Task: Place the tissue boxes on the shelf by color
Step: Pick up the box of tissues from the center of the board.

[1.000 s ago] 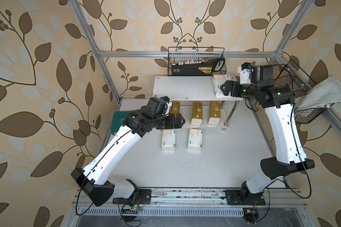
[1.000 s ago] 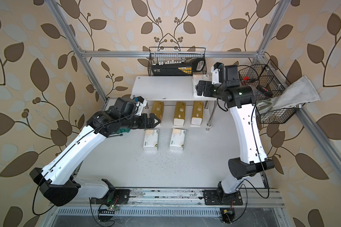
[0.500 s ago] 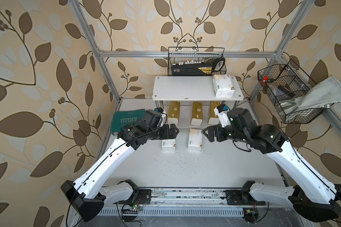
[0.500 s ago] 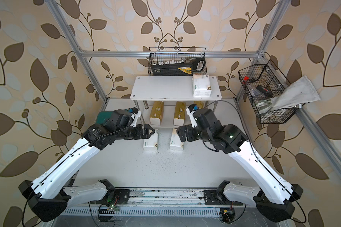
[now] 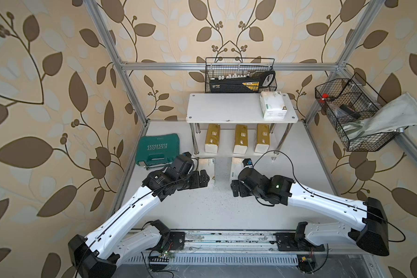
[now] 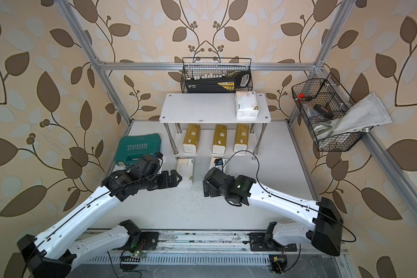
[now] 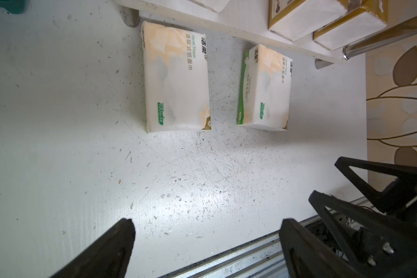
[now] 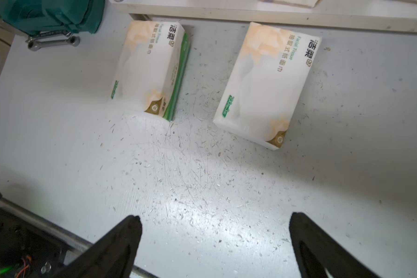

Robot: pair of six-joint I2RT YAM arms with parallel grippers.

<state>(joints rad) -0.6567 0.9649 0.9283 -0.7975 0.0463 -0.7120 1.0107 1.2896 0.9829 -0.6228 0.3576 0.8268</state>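
The shelf (image 5: 226, 109) stands at the back of the table. A white and green tissue box (image 5: 273, 105) lies on the right end of its top board. Three gold tissue boxes (image 5: 212, 138) (image 5: 241, 139) (image 5: 262, 137) sit side by side on the lower board. Two white tissue boxes (image 7: 176, 77) (image 7: 265, 89) lie on the table before the shelf, seen from the right wrist as well (image 8: 147, 67) (image 8: 265, 84). My left gripper (image 5: 205, 178) (image 7: 207, 231) and right gripper (image 5: 234, 190) (image 8: 214, 231) hover open and empty, each just in front of one.
A green tool case (image 5: 158, 150) lies left of the shelf. One black wire basket (image 5: 240, 77) hangs behind the shelf, and another (image 5: 354, 115) with a cloth hangs on the right frame. The metal rail (image 5: 226, 237) runs along the front edge.
The right arm left the white box on the top board and swung down to the table front. The left gripper drew back from the lower tier. Both stayed open.
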